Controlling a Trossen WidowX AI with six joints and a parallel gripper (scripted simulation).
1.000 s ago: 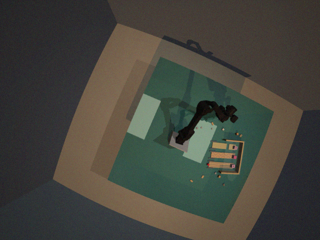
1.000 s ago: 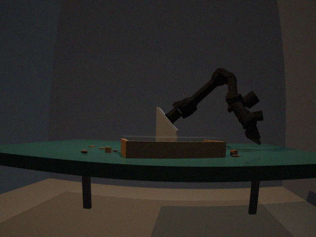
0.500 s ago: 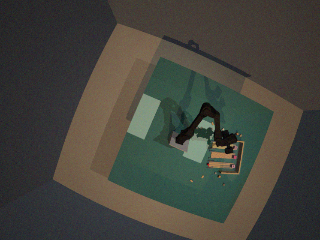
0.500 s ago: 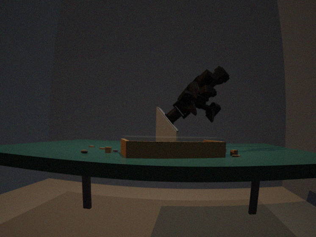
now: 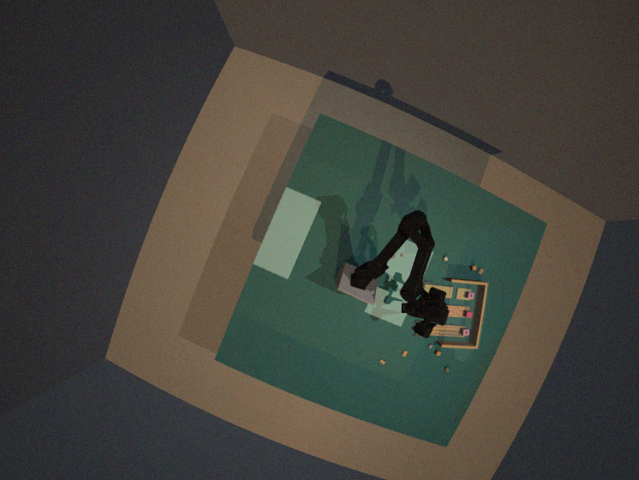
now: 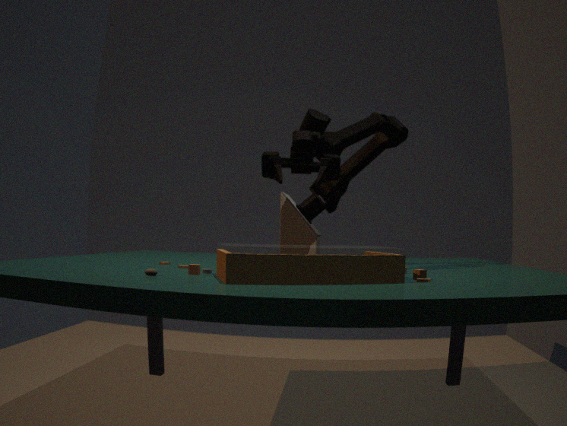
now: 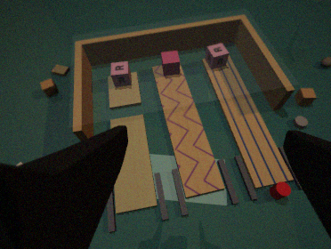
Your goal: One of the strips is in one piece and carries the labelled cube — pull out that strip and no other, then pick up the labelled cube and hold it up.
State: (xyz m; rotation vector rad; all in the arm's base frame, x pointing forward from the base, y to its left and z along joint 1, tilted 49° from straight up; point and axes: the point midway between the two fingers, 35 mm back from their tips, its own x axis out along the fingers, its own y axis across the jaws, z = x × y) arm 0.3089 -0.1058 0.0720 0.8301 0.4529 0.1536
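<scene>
My gripper is open and empty, high above the strips. In the wrist view, the blue-lined strip on the right is in one piece, with a pink cube marked R on its far end. The zigzag strip in the middle is also in one piece and bears an unmarked darker pink cube. The left plain strip is split by a gap into a near piece and a far piece; another R cube sits on the far piece.
A wooden three-sided wall surrounds the far ends, under a clear sheet. Dark rails flank the strips' near ends. A red cylinder stands at the lined strip's near end. Small blocks lie outside the wall.
</scene>
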